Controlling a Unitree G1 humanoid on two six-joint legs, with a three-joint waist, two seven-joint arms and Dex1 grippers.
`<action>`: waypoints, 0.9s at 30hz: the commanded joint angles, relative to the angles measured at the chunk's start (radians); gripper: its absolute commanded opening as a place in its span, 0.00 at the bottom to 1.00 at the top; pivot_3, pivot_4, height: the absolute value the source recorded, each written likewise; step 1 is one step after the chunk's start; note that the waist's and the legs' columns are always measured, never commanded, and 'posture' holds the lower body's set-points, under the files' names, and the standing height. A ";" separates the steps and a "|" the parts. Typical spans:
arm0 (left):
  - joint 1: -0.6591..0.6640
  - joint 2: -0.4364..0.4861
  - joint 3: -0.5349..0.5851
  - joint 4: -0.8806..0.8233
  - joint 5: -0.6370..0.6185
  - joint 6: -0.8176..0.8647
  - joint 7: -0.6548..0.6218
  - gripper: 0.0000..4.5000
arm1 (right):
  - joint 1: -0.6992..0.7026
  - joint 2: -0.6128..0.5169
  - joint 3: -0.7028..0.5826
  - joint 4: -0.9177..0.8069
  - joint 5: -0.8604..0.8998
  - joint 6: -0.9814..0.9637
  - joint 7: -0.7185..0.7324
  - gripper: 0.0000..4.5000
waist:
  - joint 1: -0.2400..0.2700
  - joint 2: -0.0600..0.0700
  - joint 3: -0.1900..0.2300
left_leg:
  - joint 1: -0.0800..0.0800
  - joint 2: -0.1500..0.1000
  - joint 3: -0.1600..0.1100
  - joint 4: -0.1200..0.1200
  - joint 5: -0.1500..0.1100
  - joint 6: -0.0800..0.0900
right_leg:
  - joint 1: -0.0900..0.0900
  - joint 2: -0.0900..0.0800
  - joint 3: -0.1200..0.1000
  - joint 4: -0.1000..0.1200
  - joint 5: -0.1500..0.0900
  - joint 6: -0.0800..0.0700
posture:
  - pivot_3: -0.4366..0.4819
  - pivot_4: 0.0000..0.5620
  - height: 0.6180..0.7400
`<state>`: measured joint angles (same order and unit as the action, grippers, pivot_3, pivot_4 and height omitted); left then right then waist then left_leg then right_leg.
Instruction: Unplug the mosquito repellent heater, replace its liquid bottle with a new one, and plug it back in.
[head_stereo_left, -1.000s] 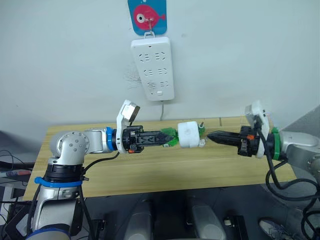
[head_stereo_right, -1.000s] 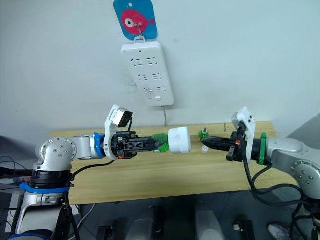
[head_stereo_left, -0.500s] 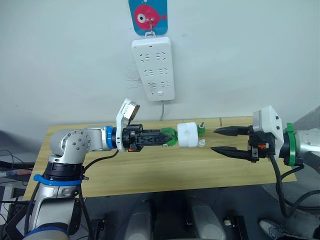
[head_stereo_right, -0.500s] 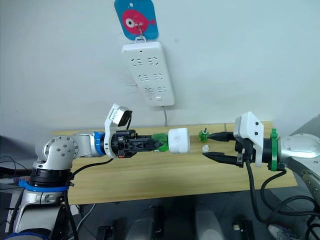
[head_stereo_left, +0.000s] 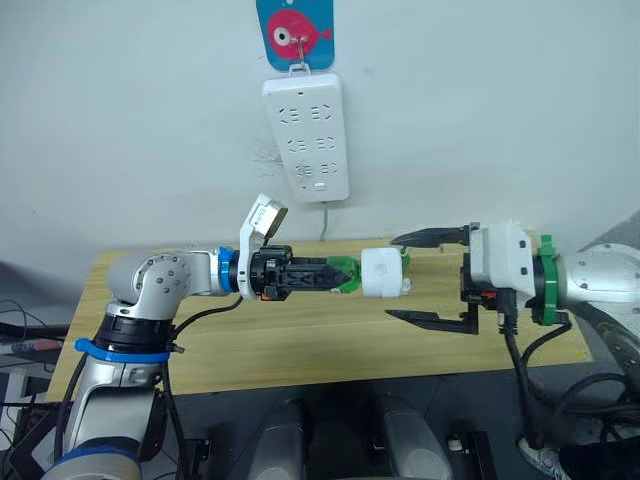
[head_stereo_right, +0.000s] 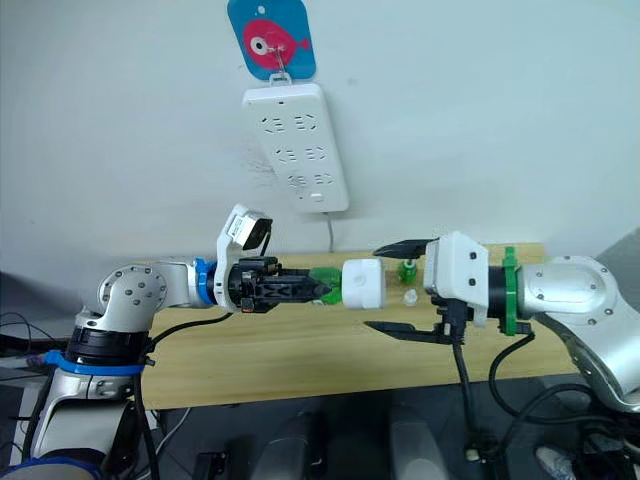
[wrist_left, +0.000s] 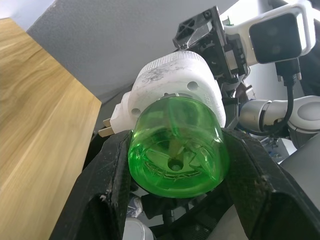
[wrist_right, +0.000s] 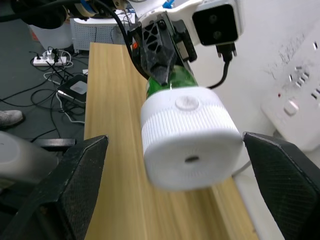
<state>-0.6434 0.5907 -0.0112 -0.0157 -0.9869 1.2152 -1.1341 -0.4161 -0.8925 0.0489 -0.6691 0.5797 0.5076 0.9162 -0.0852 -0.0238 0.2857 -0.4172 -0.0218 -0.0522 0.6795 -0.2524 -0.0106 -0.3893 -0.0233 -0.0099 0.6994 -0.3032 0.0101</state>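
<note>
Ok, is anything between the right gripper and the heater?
Nothing visible. The right gripper is open, one finger above and one below the gap facing the heater, which the left gripper holds up above the table by its green bottle.

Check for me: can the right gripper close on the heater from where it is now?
Probably yes. The right gripper is open wide, one finger above and one below, just short of the heater. Nothing lies between them; the left gripper grips the green bottle at the other end.
</note>
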 joint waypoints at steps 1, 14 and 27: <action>-0.017 0.001 0.004 -0.015 -0.008 -0.009 -0.024 0.52 | -0.030 0.016 0.021 0.000 -0.035 -0.020 0.001 1.00 | 0.000 0.000 0.000 | 0.000 0.000 0.000 0.000 0.000 0.000 | 0.000 0.000 0.000 0.000 0.000 0.000 | 0.26 0.39 1.00; -0.014 0.008 0.003 -0.025 -0.008 -0.012 -0.048 0.52 | -0.055 0.081 0.061 0.042 -0.085 -0.025 0.028 0.73 | 0.001 0.000 0.000 | 0.000 0.000 0.000 0.000 0.000 0.000 | 0.000 0.000 0.000 0.000 0.000 0.000 | 0.27 0.40 1.00; 0.007 0.050 -0.046 -0.046 0.085 -0.127 -0.109 0.73 | -0.052 0.117 0.036 0.050 -0.093 -0.022 0.022 0.66 | 0.001 0.000 0.000 | 0.000 0.000 0.000 0.000 0.000 0.000 | 0.000 0.000 0.000 0.000 0.000 0.000 | 0.27 0.40 1.00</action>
<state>-0.6400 0.6271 -0.0436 -0.0278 -0.9311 1.1406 -1.2134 -0.4535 -0.7766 0.1185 -0.6021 0.4845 0.5040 0.9486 -0.0842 -0.0236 0.2856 -0.4172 -0.0218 -0.0524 0.6795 -0.2521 -0.0112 -0.3893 -0.0234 -0.0099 0.6992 -0.3030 0.0098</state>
